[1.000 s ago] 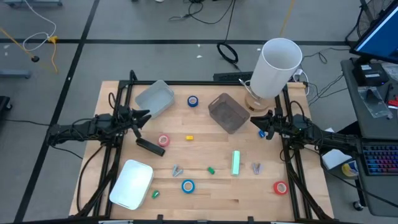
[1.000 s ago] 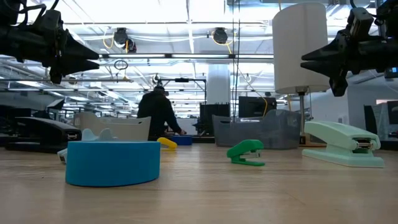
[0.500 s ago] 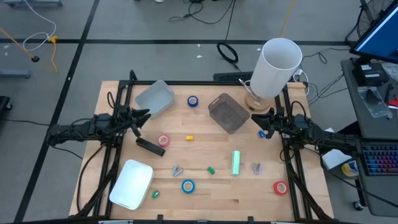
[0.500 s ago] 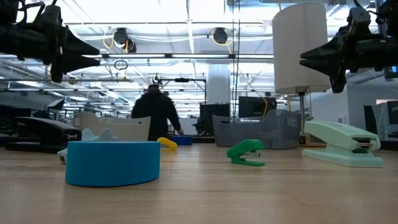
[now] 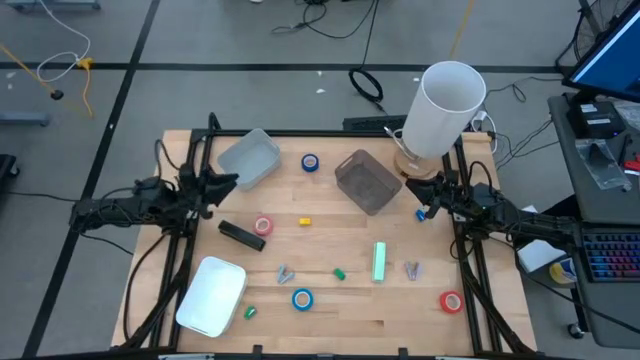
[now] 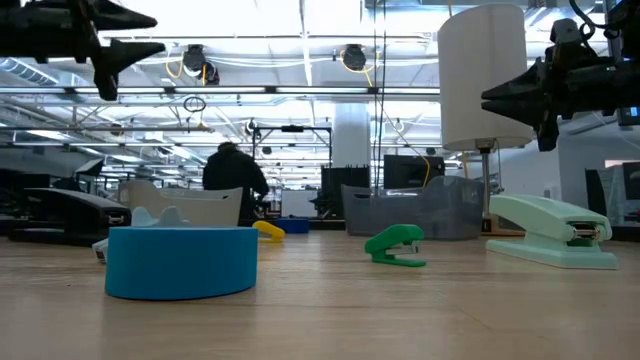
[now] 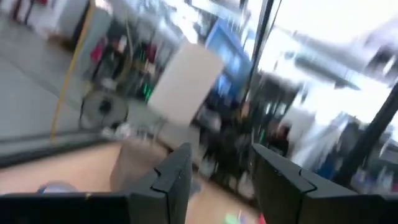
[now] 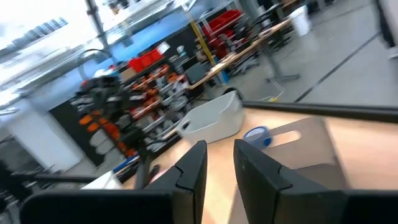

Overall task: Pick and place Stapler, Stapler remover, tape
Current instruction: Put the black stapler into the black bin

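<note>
A black stapler [image 5: 242, 235] lies at the left of the table and a mint-green stapler [image 5: 379, 261] right of the middle. Two grey stapler removers [image 5: 285, 273] [image 5: 412, 270] lie near the front. Tape rolls lie flat: blue [image 5: 310, 162], pink [image 5: 263, 226], blue [image 5: 301, 298] [image 6: 181, 262], and red [image 5: 451, 300]; a small blue stapler lies below my right gripper. My left gripper [image 5: 230, 182] [image 6: 155, 33] [image 7: 221, 180] hovers open at the left edge, holding nothing. My right gripper [image 5: 415, 192] [image 6: 487, 97] [image 8: 221, 168] hovers at the right edge, open by a narrow gap.
A grey-blue bin [image 5: 248, 158], a dark see-through bin [image 5: 367, 181] and a tall white cylinder [image 5: 445, 108] stand at the back. A white lidded tray [image 5: 211, 295] sits front left. Small green pieces [image 5: 339, 272] [image 5: 250, 312] and a yellow block [image 5: 305, 222] lie about. A person [image 6: 232, 185] stands beyond the table.
My left gripper has risen well above the table, tipping its fingers upward and rolling a little; its opening is unchanged. The person behind the table has stepped toward the left.
</note>
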Robot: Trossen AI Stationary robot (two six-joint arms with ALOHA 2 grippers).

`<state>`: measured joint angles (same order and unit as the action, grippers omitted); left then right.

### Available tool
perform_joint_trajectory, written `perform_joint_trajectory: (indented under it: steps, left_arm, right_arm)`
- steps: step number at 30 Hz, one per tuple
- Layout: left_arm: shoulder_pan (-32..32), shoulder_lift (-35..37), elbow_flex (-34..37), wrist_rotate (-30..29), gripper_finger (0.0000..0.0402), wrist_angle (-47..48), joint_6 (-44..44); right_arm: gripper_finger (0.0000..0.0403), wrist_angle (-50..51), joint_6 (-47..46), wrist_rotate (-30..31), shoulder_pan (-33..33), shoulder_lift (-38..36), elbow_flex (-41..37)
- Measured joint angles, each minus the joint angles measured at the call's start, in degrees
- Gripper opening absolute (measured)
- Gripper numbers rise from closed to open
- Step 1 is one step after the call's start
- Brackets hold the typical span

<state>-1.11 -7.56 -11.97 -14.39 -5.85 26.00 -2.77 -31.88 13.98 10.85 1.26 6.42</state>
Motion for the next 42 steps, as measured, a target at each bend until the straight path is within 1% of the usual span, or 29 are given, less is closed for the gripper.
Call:
perform_joint_trajectory:
  steps: [2, 6, 10, 12, 14, 15, 18, 20, 24, 29, 34, 39, 42]
  left_arm:
    - [0.41, -4.95, -4.48, 1.35, 0.0159, 7.79, 0.29]
    - [1.04, -17.68, -16.24, 3.83, 0.0159, 26.84, 1.29]
    - [1.28, -31.45, -27.85, 7.36, 0.0159, 43.19, -0.84]
    - [1.28, -37.50, -32.26, 9.94, 0.0159, 49.54, -2.82]
    - [1.28, -42.25, -34.91, 11.51, 0.0159, 54.08, -4.87]
    - [1.30, -44.14, -35.68, 11.85, 0.0159, 54.44, -5.07]
    - [1.28, -48.55, -36.43, 11.89, 0.0159, 51.11, -2.61]
    - [1.28, -50.85, -36.39, 11.94, 0.0159, 49.13, -0.31]
    - [0.93, -53.68, -36.39, 11.61, 0.0159, 49.72, -3.27]
    - [0.36, -54.64, -36.39, 11.37, 0.0159, 56.30, -5.18]
    - [0.63, -54.64, -36.39, 11.39, 0.0159, 63.31, -4.56]
    - [1.88, -54.64, -36.37, 11.30, 0.0159, 65.61, -7.38]
    - [3.41, -54.64, -36.37, 9.64, 0.0159, 66.48, -11.02]
  right_arm:
    - [0.0075, -0.02, -0.27, 0.99, 0.00, 0.00, 0.02]
    - [0.0075, -0.02, -0.43, 0.99, 0.00, 0.00, 0.00]
    - [0.0075, -0.02, -0.33, 1.00, 0.00, 0.00, 0.00]
    - [0.0075, -0.02, -0.31, 1.00, 0.00, 0.00, 0.02]
    - [0.0075, -0.01, -0.24, 1.00, 0.00, 0.00, 0.00]
    - [0.0075, 0.00, -0.23, 1.00, 0.00, 0.00, 0.02]
    - [0.0075, -0.01, -0.22, 0.98, 0.00, 0.00, 0.02]
    - [0.0075, 0.00, -0.22, 0.98, 0.00, 0.00, 0.00]
    - [0.0075, 0.04, -0.22, 0.98, -0.02, 0.00, 0.00]
    - [0.0075, 0.05, -0.22, 0.98, 0.00, 0.00, 0.02]
    - [0.0075, 0.05, -0.22, 0.97, -0.01, 0.00, 0.01]
    - [0.0075, 0.05, -0.22, 0.96, 0.00, 0.00, 0.00]
    - [0.0075, 0.05, -0.22, 0.96, 0.00, 0.00, 0.00]
